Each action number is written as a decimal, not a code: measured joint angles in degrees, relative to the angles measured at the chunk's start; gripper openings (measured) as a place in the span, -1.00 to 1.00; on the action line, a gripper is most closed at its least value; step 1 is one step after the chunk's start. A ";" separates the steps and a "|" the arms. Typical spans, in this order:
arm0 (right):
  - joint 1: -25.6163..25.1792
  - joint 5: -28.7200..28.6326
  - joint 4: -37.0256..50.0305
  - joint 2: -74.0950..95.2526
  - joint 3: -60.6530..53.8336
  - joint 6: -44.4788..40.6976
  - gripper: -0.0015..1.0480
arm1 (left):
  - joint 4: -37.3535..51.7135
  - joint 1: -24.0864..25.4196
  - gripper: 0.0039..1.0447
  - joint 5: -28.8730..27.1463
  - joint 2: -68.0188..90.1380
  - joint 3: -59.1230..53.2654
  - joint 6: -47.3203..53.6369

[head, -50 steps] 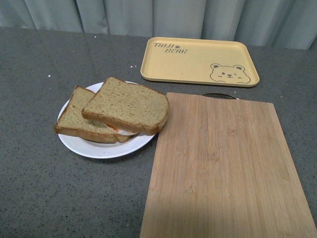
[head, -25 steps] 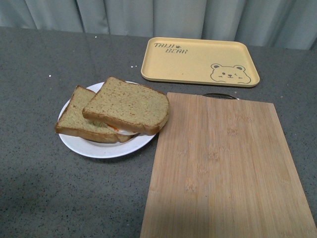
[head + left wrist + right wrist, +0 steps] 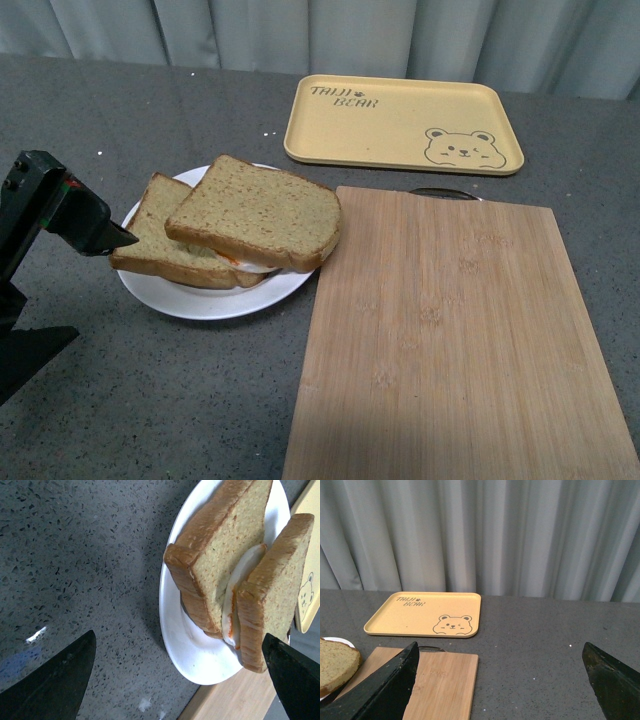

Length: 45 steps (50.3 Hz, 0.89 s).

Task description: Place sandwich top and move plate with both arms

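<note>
The sandwich top (image 3: 258, 212) lies askew over a squarer bread slice (image 3: 158, 243), with fried egg (image 3: 250, 266) showing between them, all on the white plate (image 3: 200, 301). My left gripper (image 3: 105, 287) is open just left of the plate, one finger reaching toward the lower slice. In the left wrist view the plate (image 3: 197, 655) and the sandwich top (image 3: 272, 585) lie between the wide-apart fingers of the left gripper (image 3: 178, 637). My right gripper (image 3: 500, 647) is open above the bare counter and holds nothing. An edge of the sandwich top (image 3: 337, 665) shows there. The right gripper is out of the front view.
A bamboo cutting board (image 3: 450, 330) lies right of the plate, its edge almost touching the rim. A yellow tray with a bear drawing (image 3: 400, 122) sits behind it. Grey curtains (image 3: 480, 535) hang at the far edge of the speckled grey counter (image 3: 150, 400).
My left arm has come into the front view from the left and now stands beside the plate. The sandwich, plate, board and tray have not moved.
</note>
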 joint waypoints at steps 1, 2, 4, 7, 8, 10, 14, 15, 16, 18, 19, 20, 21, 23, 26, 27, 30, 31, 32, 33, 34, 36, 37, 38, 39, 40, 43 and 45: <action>0.00 0.00 0.00 0.00 0.00 -0.02 0.82 | 0.13 -0.37 0.88 -0.13 0.66 0.33 -0.09; 0.00 0.00 0.00 0.00 0.00 -0.02 0.82 | 0.17 -0.55 0.88 -0.20 0.92 0.48 -0.28; 0.00 0.00 -0.02 0.00 -0.02 -0.02 0.82 | 0.76 -1.60 0.88 -0.52 2.19 1.11 -1.11; 0.00 -0.02 0.00 0.00 0.00 -0.02 0.82 | 1.53 -3.02 0.88 -0.61 3.78 2.05 -2.49; 0.00 -0.02 0.00 0.00 -0.02 -0.02 0.82 | 1.84 -3.39 0.88 -0.68 4.24 2.25 -2.84; 0.00 -0.02 -0.02 0.00 0.00 -0.02 0.82 | 2.38 -3.98 0.88 -0.83 4.92 2.54 -3.30; 0.00 -0.02 0.00 0.00 0.00 -0.02 0.82 | 3.26 -5.03 0.88 -0.92 6.58 3.37 -4.39; 0.00 0.00 0.00 0.00 0.00 -0.02 0.82 | 3.39 -5.16 0.88 -0.92 6.78 3.45 -4.55; 0.00 0.00 0.00 0.00 0.00 -0.02 0.82 | 3.52 -5.42 0.88 -0.92 7.26 3.67 -4.74; 0.00 0.00 0.00 0.00 0.00 0.00 0.82 | 3.54 -5.84 0.88 -0.94 7.89 4.02 -5.03; 0.00 0.00 0.00 0.00 0.00 -0.02 0.82 | 3.56 -5.95 0.88 -0.94 8.13 4.13 -5.27; 0.00 0.00 0.00 0.00 -0.02 -0.02 0.82 | 3.56 -6.21 0.88 -0.94 8.57 4.33 -5.44; 0.00 -0.02 0.00 0.00 -0.02 -0.02 0.82 | 3.54 -6.40 0.87 -0.96 8.96 4.50 -5.60; 0.00 -0.02 -0.02 0.00 0.00 -0.02 0.82 | 3.54 -6.91 0.71 -0.98 10.14 5.14 -6.12; 0.00 -0.02 0.00 0.00 0.00 0.00 0.82 | 3.54 -7.21 0.51 -1.14 11.67 6.14 -6.99; 0.00 -0.02 0.00 0.00 0.00 -0.02 0.82 | 3.54 -7.28 0.47 -1.18 11.98 6.32 -7.06; 0.00 0.00 0.00 0.00 0.00 -0.02 0.82 | 3.58 -7.43 0.30 -1.70 13.31 7.28 -7.61; 0.00 -0.02 0.00 0.00 0.00 -0.02 0.82 | 3.58 -7.45 0.27 -1.81 13.53 7.43 -7.76; 0.00 -0.02 0.00 0.00 0.00 -0.02 0.82 | 3.58 -7.45 0.20 -2.03 14.05 7.76 -7.96; 0.00 0.00 0.00 0.00 0.00 0.00 0.82 | 3.63 -7.43 0.09 -2.19 14.64 8.09 -8.63; 0.00 -0.02 0.00 0.00 0.00 -0.02 0.82 | 3.82 -7.43 0.03 -2.21 14.97 8.20 -9.01; 0.00 -0.02 0.00 0.00 0.00 -0.02 0.82 | 4.02 -7.37 -0.11 -2.23 15.50 8.31 -9.33; 0.00 0.00 0.00 0.00 0.00 -0.02 0.82 | 4.33 -7.21 -0.22 -2.21 15.78 8.31 -9.79; 0.00 -0.02 0.00 0.00 0.00 -0.02 0.82 | 4.52 -7.13 -0.29 -2.21 15.93 8.31 -10.14; 0.00 0.00 0.00 0.00 0.00 -0.02 0.82 | 4.72 -7.02 -0.35 -2.21 16.06 8.31 -10.43; 0.00 0.00 0.00 0.00 0.00 -0.02 0.82 | 4.85 -6.88 -0.42 -2.23 16.17 8.31 -10.56; 0.00 0.00 0.00 0.00 0.00 -0.02 0.82 | 5.64 -6.25 -0.66 -2.23 16.22 7.98 -11.82; 0.00 0.00 0.00 0.00 0.00 -0.02 0.82 | 6.49 -5.86 -0.77 -2.23 16.06 7.72 -12.59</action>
